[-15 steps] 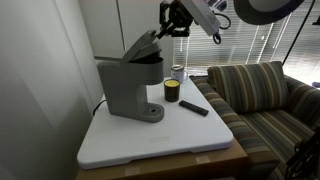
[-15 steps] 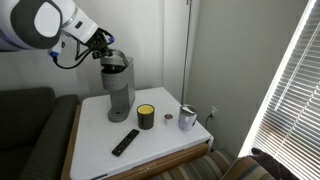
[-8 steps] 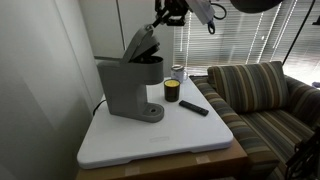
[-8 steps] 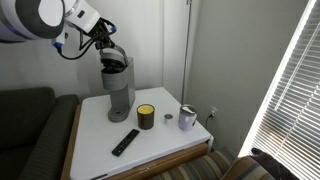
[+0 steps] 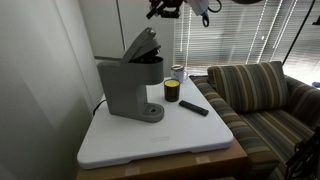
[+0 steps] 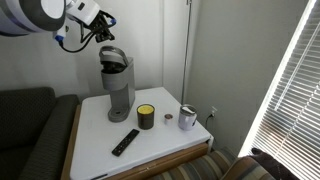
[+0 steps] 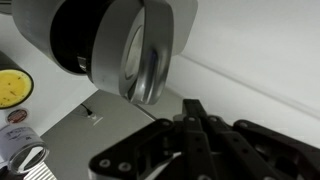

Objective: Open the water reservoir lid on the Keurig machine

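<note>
The Keurig machine is a boxy gray coffee maker standing on the white table in both exterior views. Its lid is tilted up, hinged at the rear; it also shows raised in an exterior view. My gripper is high above the machine, clear of the lid, and also shows in an exterior view. In the wrist view the fingers are pressed together and hold nothing, with the raised lid below them.
A yellow-and-black jar, a black remote and a small metal cup sit on the white table. A striped sofa stands beside the table. Window blinds stand behind.
My gripper has risen up and away from the raised lid. The lid stays tilted open.
</note>
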